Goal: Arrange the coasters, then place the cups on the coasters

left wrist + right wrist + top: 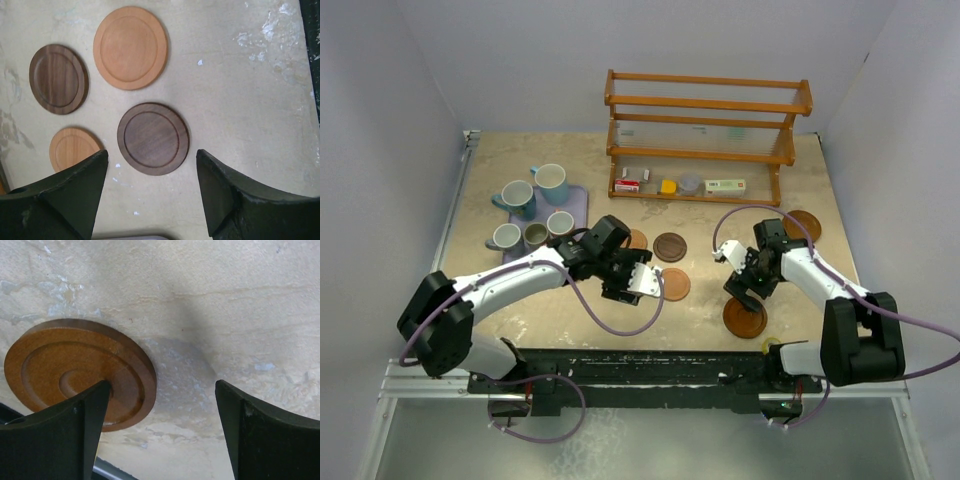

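Observation:
Four coasters lie flat in the left wrist view: a big light orange one [130,47], a dark one [58,78], a second dark one [153,138] and a small orange one [74,148]. My left gripper [151,159] hangs open just above the nearer dark coaster, holding nothing. From above, this gripper [636,282] is beside an orange-brown coaster [676,285]. My right gripper [162,386] is open, its left finger over a reddish ringed coaster [65,370]. Another ringed coaster [805,224] lies far right. Several cups [518,198] stand on a lavender tray [576,198].
A wooden rack [705,135] with small packets on its lowest shelf stands at the back. White walls close in both sides. The arms' black base rail [640,370] runs along the near edge.

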{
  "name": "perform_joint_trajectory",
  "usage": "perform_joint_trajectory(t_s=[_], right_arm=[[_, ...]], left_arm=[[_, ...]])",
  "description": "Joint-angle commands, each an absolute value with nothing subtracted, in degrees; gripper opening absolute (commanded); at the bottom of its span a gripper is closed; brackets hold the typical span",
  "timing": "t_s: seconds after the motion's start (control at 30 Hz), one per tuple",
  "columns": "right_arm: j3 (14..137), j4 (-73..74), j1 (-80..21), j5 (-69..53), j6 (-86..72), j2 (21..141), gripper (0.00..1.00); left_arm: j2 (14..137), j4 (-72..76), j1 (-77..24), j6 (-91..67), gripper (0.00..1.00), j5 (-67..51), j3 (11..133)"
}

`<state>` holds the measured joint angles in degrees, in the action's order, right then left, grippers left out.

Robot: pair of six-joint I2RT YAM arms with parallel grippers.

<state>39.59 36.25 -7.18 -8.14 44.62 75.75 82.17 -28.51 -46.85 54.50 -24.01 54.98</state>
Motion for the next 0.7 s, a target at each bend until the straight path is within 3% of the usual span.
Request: perform_joint_trajectory(t_s=[0.0,0.43,0.67], right_arm=[[38.10,31.45,-8.43,-7.34,45.28,76.81,0.87],[40.84,23.77,-9.41,-3.14,41.25,81.56,0.71],[46.30,20.67,-10.66,-1.62,37.26,87.68,0.69]], left_arm=[[77.42,-27.22,-44.07,52.33,0.69,-24.56,53.70],[68.16,-22.67,-36.36,46.26,0.69,-23.12,49.09],[66.40,-24.41,-33.27,45.14,0.69,-20.61,49.44]])
